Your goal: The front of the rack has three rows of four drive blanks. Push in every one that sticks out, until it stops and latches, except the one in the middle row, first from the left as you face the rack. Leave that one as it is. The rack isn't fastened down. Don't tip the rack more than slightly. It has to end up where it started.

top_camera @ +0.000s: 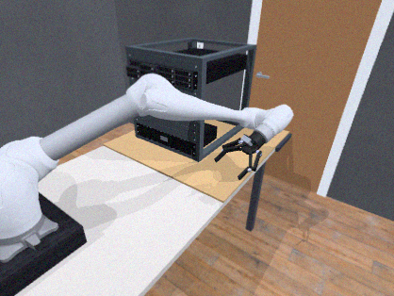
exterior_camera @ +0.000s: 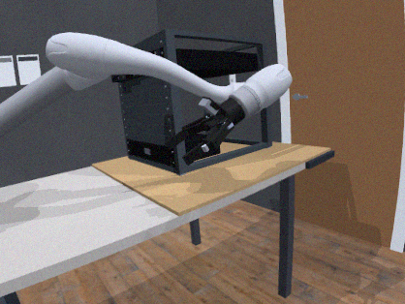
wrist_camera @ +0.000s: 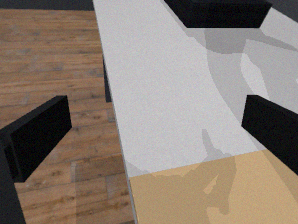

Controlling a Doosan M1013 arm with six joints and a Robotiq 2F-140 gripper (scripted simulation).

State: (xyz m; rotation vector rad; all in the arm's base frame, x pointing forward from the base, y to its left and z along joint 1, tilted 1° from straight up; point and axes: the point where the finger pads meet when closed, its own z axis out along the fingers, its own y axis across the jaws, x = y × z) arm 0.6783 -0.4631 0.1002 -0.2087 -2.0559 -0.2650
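The dark open-frame rack (top_camera: 190, 94) stands on the wooden board (top_camera: 207, 160) at the far end of the table; it also shows in the exterior view (exterior_camera: 194, 104). Its drive blanks (top_camera: 165, 73) form rows on the upper front face, partly hidden by my arm; I cannot tell which ones stick out. My gripper (top_camera: 236, 160) is open and empty, hovering above the board to the right of the rack, near the table's edge. In the exterior view the gripper (exterior_camera: 186, 147) is in front of the rack's side. The wrist view shows both finger pads, the table and the floor.
A lower black unit (top_camera: 167, 134) fills the rack's bottom. The table edge and a table leg (top_camera: 255, 195) lie just beyond the gripper. My arm's black base (top_camera: 38, 250) sits at the near left. A brown door (top_camera: 311, 85) stands behind.
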